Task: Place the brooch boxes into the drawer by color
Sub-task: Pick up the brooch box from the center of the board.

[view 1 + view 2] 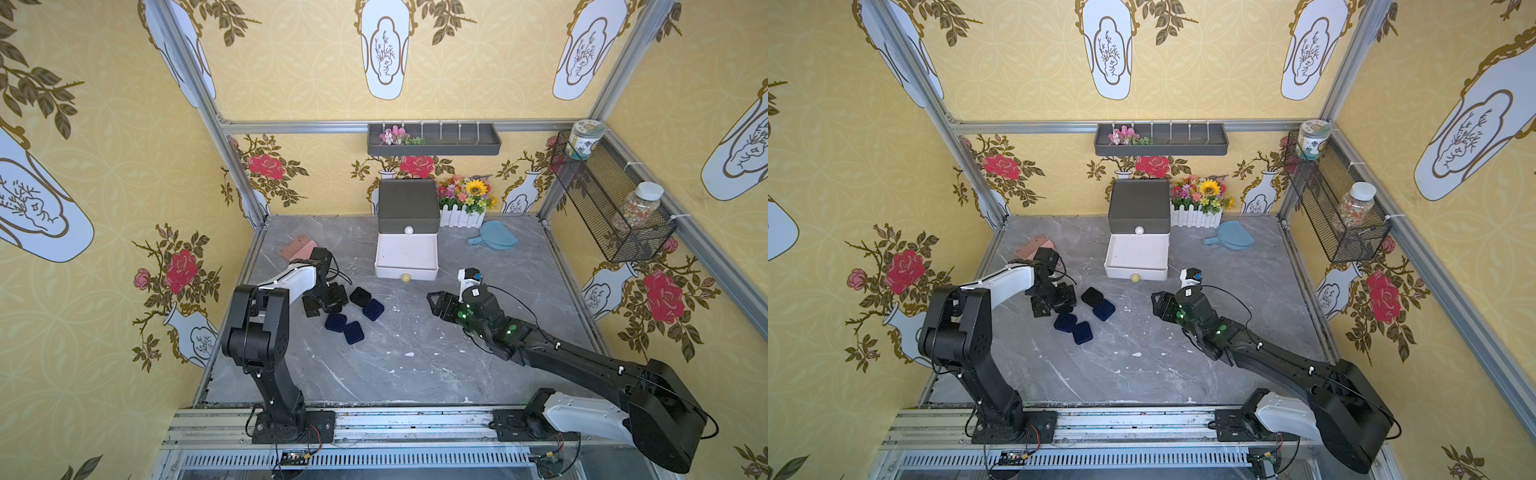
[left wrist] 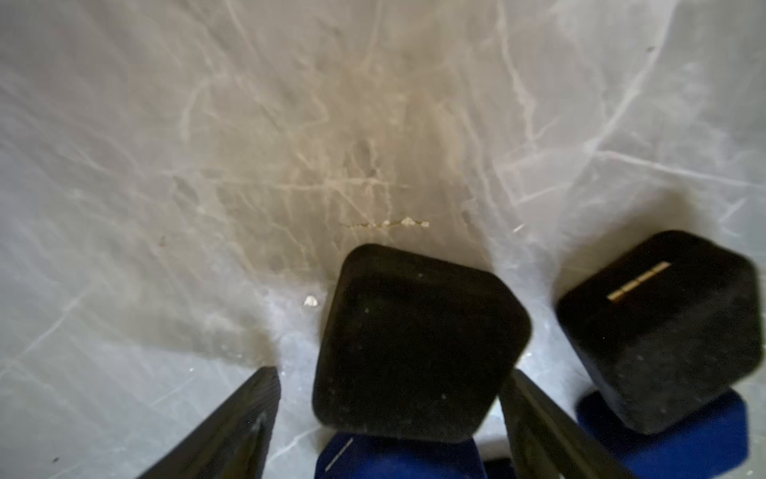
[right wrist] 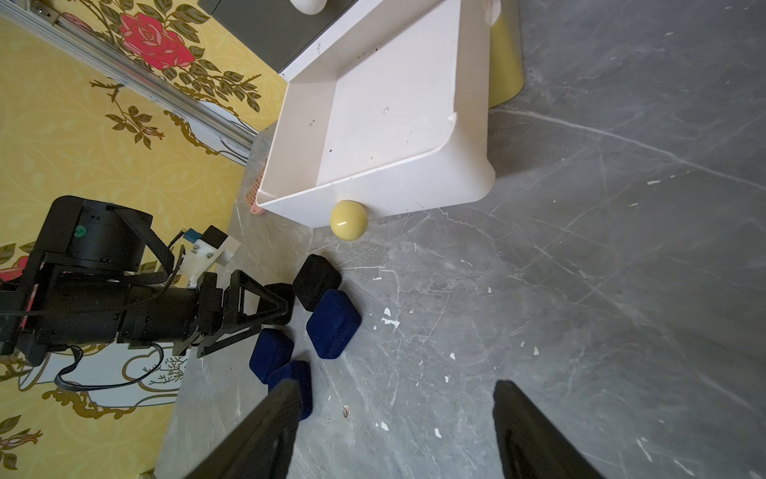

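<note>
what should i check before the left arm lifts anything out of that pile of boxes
1. Black box between the left claw fingers: ok.
2. Claw closed on it: not ok, a gap shows beside one finger.
3. Navy box free of the black box: cannot tell, they overlap in the left wrist view.
4. White drawer pulled out with room: ok, nothing shows inside.
5. Right claw out of the way: ok, open, holding nothing, away from the left claw.
</note>
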You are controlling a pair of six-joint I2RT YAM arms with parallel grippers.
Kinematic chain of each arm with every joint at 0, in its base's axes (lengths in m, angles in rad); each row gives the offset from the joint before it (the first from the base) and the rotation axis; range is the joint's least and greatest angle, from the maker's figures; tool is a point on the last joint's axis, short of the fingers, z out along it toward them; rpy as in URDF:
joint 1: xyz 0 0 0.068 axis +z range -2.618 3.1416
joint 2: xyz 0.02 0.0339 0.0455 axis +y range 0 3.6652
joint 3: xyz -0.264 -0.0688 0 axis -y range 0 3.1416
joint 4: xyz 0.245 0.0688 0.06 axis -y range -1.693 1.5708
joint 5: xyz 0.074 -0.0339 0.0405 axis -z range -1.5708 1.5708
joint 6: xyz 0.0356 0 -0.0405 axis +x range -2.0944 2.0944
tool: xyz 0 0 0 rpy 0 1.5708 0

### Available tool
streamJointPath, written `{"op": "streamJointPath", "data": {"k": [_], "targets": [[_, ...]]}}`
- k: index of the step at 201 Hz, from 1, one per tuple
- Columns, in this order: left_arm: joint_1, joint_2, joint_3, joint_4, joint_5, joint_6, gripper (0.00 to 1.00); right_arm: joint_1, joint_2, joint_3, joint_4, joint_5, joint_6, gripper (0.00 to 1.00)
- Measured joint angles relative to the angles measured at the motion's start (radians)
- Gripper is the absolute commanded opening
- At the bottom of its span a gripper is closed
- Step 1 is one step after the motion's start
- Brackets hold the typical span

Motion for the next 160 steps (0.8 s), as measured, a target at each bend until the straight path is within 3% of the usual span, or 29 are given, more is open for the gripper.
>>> {"op": "streamJointPath", "data": {"k": [91, 160], "targets": [[-0.001, 0.019, 0.017, -0.012, -0.034, -0.001, 0.79, 0.0, 0.013, -0.007, -0.011, 0.004, 0.007, 0.77], [-0.002, 0.031, 0.021, -0.012, -0.047, -0.004, 0.65, 0.0, 0.021, 0.001, -0.013, 0.004, 0.007, 0.77]]}}
